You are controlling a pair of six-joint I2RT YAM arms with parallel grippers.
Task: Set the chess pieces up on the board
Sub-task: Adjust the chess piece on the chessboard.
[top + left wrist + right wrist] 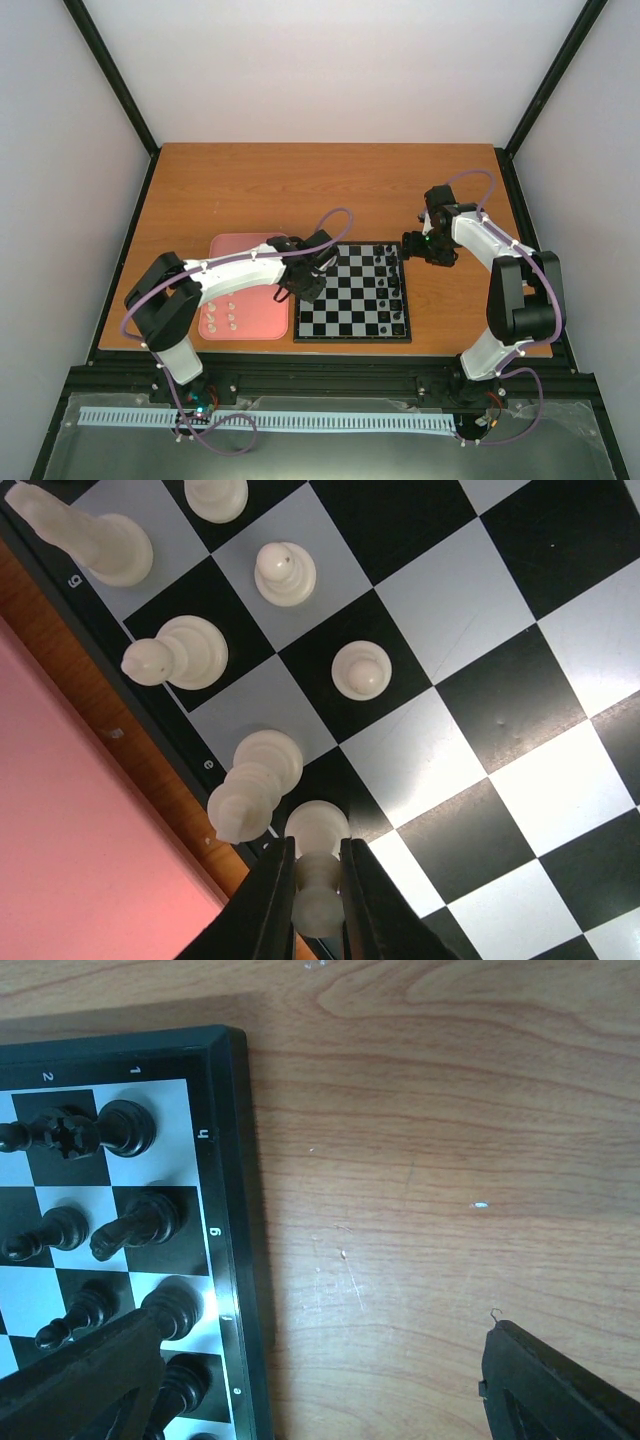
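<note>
Clamped between the two dark fingers of the left gripper, at 6 o'clock in the left wrist view, is one white piece. Its round base is over an edge-row square of the board, though I cannot tell whether it is seated or just clear of the square. Several more chess pieces stand on squares between 10 and 12 o'clock of it, the closest just beside it at 10 o'clock. In the top view the pink tray lies at 9 o'clock of the board, with a few white figures left in it, and the black pieces fill the board's 3 o'clock side. The right gripper hangs near the board's 1 o'clock corner over the bare table, jaws wide apart and holding nothing. Each figure looks very light, rigid and smooth, probably hard plastic, so it is unlikely to break but could easily slip, twist or topple. The best hold seems to be from straight above, on the narrow waist just under the head, with light pressure. The base then hangs level, and the fingers need room to part without brushing that close neighbour.
</note>
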